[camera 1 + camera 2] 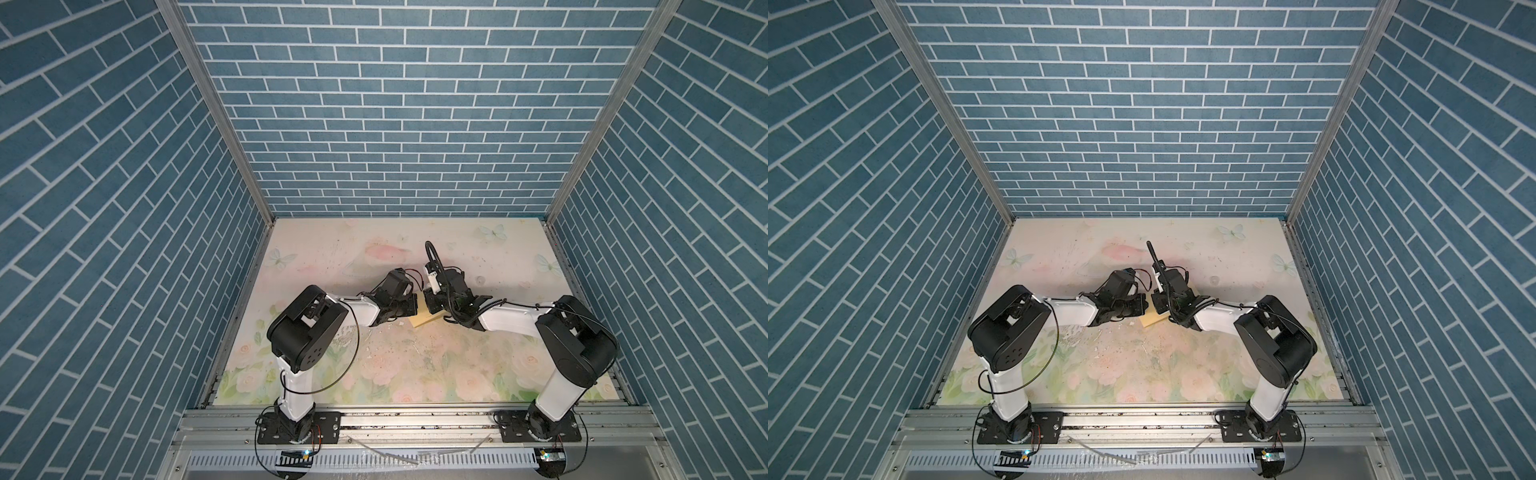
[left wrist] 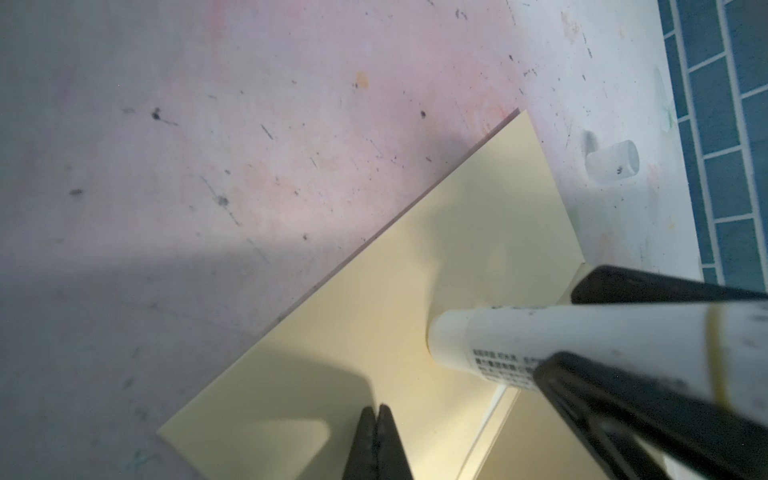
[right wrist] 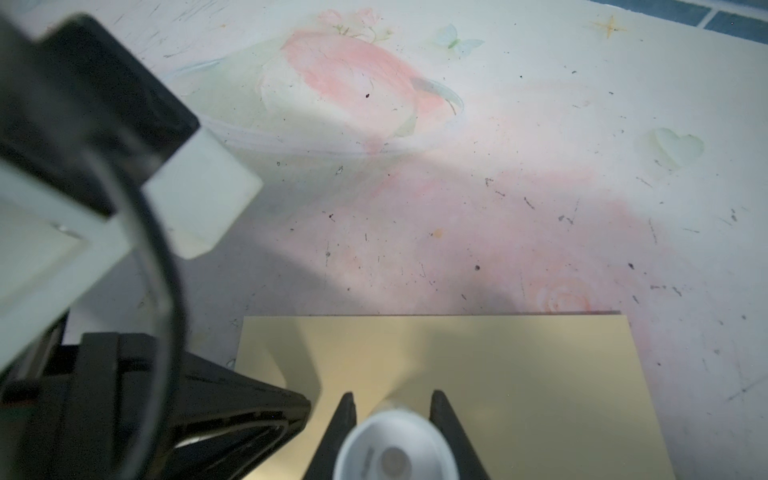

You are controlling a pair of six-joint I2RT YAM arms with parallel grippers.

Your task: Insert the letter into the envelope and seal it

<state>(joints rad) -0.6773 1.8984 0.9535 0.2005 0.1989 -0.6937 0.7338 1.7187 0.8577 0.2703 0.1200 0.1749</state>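
Two grippers meet over one spot at mid-table. On the left, the left gripper (image 2: 377, 415) has its jaws pressed together with nothing between them, tips down at the face of the envelope (image 2: 365, 316). Its shadow runs right up to the tips, so I judge it is pinning the paper, though contact is not certain. In the centre, the envelope lies flat on the table (image 1: 374, 374), pale yellow, directly under both tools. In both top views only a near corner of it (image 1: 426, 321) shows between the arms. The wrist views show a long far edge and a short end, so its long axis seems to run across, from one arm toward the other. The letter is not seen in any view; whether it is inside the envelope or hidden I cannot tell. On the right, the right gripper (image 3: 392, 399) stands narrowly parted, clamped around a white glue stick (image 2: 519, 336). The stick is uncapped and tilted, reaching in from the short end, its tip set on the envelope's face well inside the edges. Further right, the cap (image 2: 611, 164) stands on its end, apart from the envelope. My judgement is that this is the gluing stage, and the next stroke depends on the stick travelling along the paper while the closed left tool stops it sliding.
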